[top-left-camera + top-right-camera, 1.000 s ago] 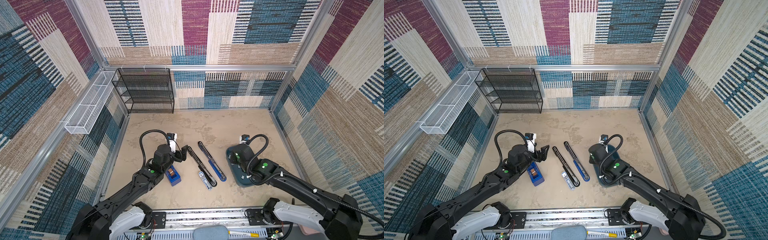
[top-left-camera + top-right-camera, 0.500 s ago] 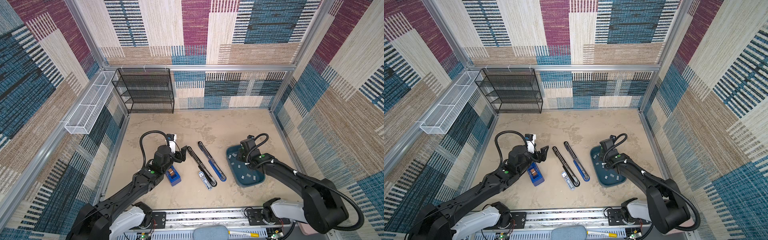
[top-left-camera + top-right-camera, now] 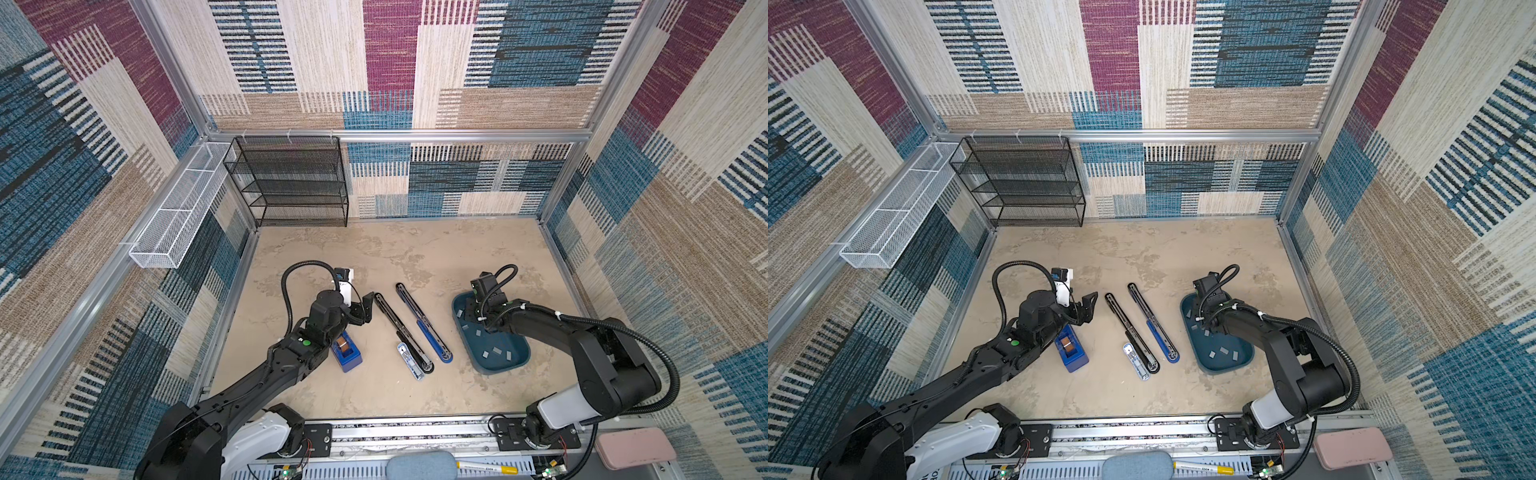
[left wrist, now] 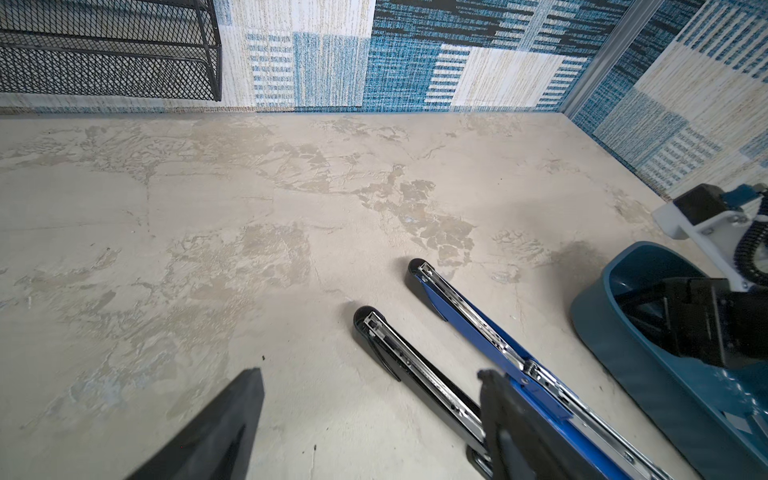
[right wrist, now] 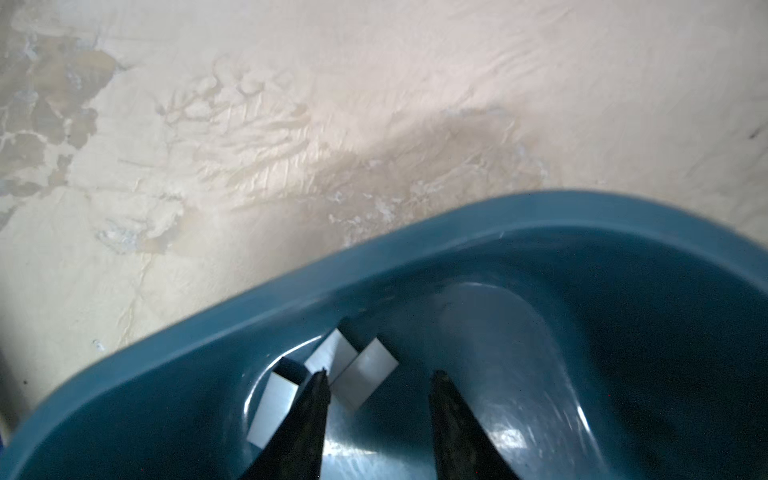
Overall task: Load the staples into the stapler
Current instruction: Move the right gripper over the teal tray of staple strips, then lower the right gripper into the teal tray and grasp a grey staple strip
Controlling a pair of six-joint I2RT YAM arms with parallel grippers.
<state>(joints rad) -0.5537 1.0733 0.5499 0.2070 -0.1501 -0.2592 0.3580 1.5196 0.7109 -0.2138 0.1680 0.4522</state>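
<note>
Opened blue stapler [image 3: 428, 334] runs far-left to near-right; right end effector [image 5: 378, 374], parted, over the staples [image 5: 332, 353] in the tray [image 5: 415, 237]; left end effector [image 4: 369, 374] parted.

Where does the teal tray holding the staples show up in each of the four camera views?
In a top view: teal tray on the table, right of the blue stapler.
In a top view: teal tray, same place.
Left wrist: teal tray beside the blue stapler, cut off by the frame.
Right wrist: teal tray close up, staples inside.
Shared landmark: the open right gripper reaching into the tray.
</note>
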